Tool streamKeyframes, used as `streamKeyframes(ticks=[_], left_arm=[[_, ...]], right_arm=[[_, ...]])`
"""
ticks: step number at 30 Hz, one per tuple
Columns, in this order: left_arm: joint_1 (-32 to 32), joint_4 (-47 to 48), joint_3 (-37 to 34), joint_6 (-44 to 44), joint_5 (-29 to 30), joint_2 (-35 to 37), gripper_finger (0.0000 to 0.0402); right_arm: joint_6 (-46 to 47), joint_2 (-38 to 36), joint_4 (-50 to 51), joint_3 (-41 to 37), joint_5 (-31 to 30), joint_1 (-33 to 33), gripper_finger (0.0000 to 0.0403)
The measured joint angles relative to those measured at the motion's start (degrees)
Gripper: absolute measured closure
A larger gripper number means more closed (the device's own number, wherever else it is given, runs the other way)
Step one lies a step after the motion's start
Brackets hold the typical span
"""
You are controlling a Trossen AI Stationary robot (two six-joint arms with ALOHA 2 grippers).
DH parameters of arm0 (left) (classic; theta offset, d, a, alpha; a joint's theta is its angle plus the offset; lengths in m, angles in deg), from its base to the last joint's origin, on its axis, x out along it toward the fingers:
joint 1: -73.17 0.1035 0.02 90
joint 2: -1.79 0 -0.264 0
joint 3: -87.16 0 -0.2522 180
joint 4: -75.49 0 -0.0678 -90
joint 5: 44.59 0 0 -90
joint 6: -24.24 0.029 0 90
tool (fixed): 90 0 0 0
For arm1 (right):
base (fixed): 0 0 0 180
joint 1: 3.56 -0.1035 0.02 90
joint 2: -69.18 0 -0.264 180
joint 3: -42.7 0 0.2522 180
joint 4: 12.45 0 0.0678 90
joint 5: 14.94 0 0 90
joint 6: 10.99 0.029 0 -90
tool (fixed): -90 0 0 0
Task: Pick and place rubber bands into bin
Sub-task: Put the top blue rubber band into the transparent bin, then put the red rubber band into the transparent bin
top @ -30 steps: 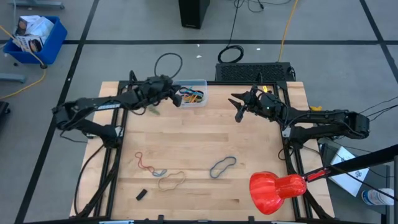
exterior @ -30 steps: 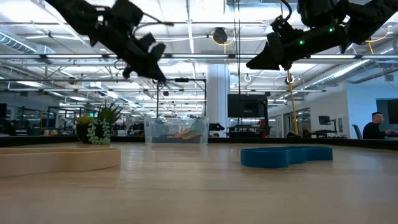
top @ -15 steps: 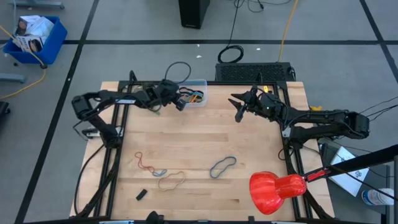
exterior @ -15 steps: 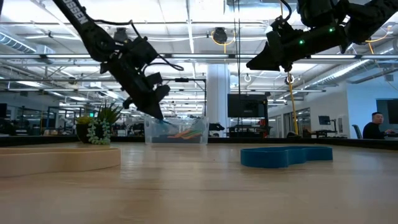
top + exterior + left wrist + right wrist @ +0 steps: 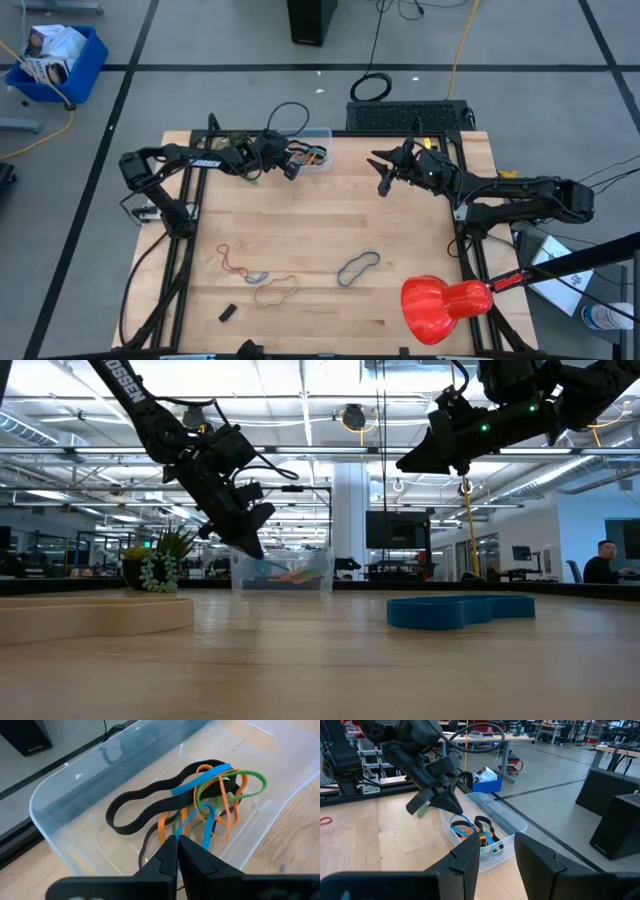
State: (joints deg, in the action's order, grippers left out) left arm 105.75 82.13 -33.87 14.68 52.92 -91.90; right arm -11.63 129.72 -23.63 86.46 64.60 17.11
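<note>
Several rubber bands in bin; left gripper fingers pressed together above.

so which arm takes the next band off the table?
Probably the left. The bands still loose, the red band, tan band and blue-grey band, lie mostly on its side. But the left gripper is shut at the bin; the right gripper hovers open.

At the top centre of the high view, the bin sits on the table's far edge with rubber bands piled inside. The left gripper hangs at its left side; the right gripper hovers further right. More loose bands lie along the lower middle.
</note>
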Motion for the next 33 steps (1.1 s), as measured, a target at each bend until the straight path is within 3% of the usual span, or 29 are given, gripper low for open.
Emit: streamKeyframes(ticks=[11, 18, 22, 27, 33], left_arm=[[0.02, -1.12, 0.0, -1.27, 0.02, -0.02, 0.037], [0.02, -2.02, 0.0, -1.44, 0.0, 0.25, 0.0274], [-0.29, -2.21, -0.07, 0.75, -0.51, 3.78, 0.0227], [-1.08, -2.02, -0.07, 1.04, -8.05, 14.14, 0.0196], [-2.9, -1.39, -0.07, 0.17, -25.12, 27.24, 0.0181]], right_arm=[[0.0, -0.01, 0.05, 0.0, 0.0, 0.0, 0.0287], [-0.02, -0.01, 0.12, 0.0, 0.01, -0.01, 0.0287], [-0.01, -0.01, 0.67, 0.0, 0.02, -0.01, 0.0287], [-0.02, -0.01, 1.74, 0.0, 0.02, -0.01, 0.0287], [-0.08, 0.0, 1.67, 0.0, 0.02, 0.0, 0.0287]])
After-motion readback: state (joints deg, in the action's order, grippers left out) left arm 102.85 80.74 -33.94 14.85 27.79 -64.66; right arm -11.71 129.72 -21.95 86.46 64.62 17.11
